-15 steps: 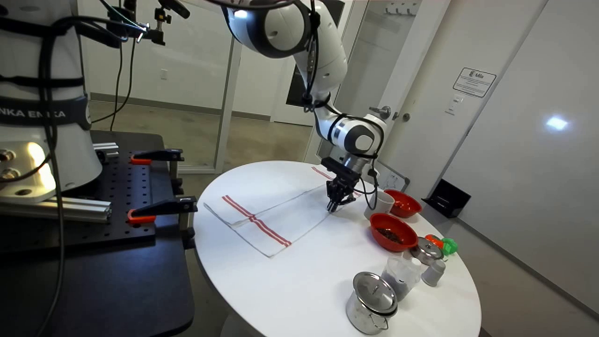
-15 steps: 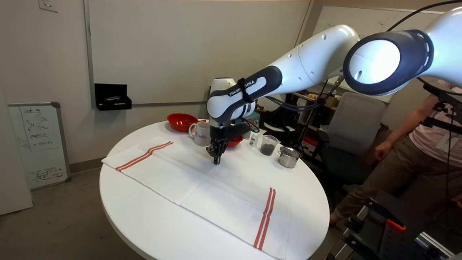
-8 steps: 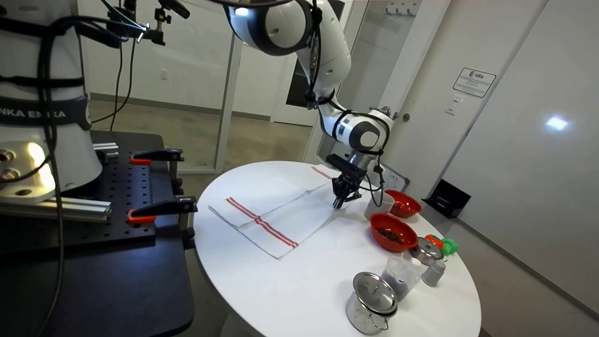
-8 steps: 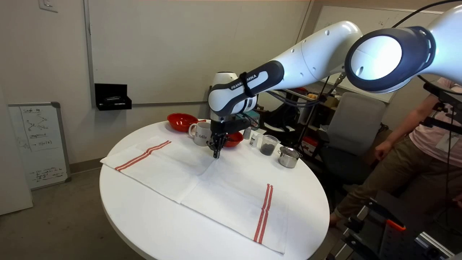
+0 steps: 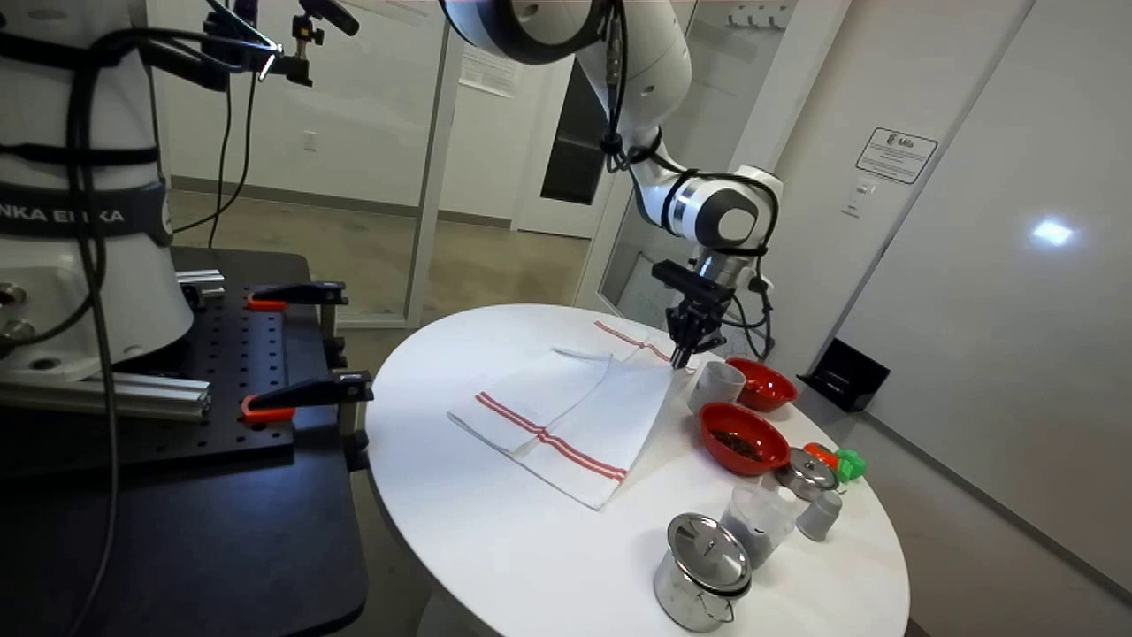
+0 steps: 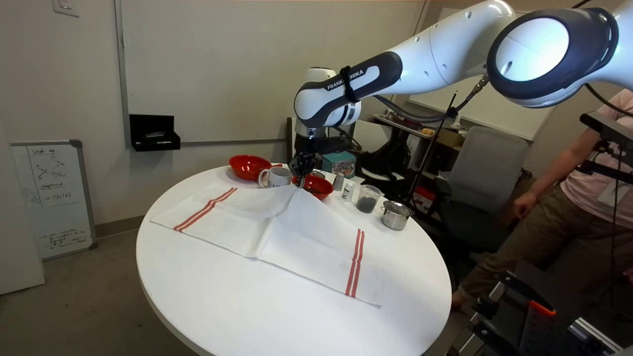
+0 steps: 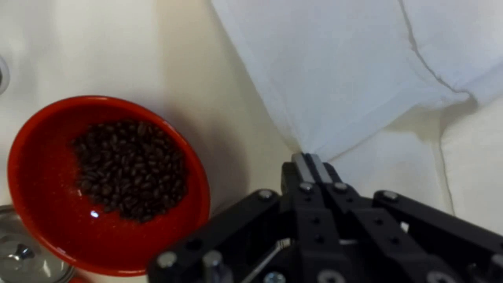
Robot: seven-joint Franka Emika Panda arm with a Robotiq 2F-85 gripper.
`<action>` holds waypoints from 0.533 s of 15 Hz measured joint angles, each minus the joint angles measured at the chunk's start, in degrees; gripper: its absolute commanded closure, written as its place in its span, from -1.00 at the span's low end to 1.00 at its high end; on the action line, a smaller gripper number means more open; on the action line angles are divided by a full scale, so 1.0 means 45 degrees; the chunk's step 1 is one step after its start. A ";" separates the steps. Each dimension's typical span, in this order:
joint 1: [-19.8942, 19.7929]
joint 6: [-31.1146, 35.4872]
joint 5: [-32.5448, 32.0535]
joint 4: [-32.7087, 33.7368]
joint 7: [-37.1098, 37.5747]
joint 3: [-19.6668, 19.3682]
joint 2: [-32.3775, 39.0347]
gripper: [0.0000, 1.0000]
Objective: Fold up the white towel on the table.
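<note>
The white towel with red double stripes (image 5: 597,416) lies spread on the round white table; it also shows in an exterior view (image 6: 309,242) and in the wrist view (image 7: 334,67). My gripper (image 7: 310,155) is shut on the towel at its edge. In both exterior views the gripper (image 5: 679,361) (image 6: 299,184) holds that edge raised above the table, beside the mug and the red bowl with beans. The towel rises to the fingertips in a peak, with a crease running down its middle. Its striped ends rest on the table.
A red bowl with dark beans (image 7: 43,169) stands close to the gripper. A white mug (image 5: 713,387) and another red bowl (image 6: 249,167) stand near it. A lidded metal pot (image 5: 703,575), a clear cup (image 6: 368,200) and a grey shaker (image 5: 820,516) stand along the table's side.
My gripper has risen and moved toward the mug and bowls, now shut on the towel. The towel has slid along the table with it, and its held edge is lifted higher.
</note>
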 measured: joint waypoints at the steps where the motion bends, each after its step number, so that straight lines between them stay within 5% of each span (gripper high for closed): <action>1: 0.0059 -0.0006 -0.0012 -0.0056 0.0000 0.0013 -0.0148 0.99; 8: 0.1065 -0.0287 -0.0026 -0.0665 -0.0003 0.0092 -0.0682 0.99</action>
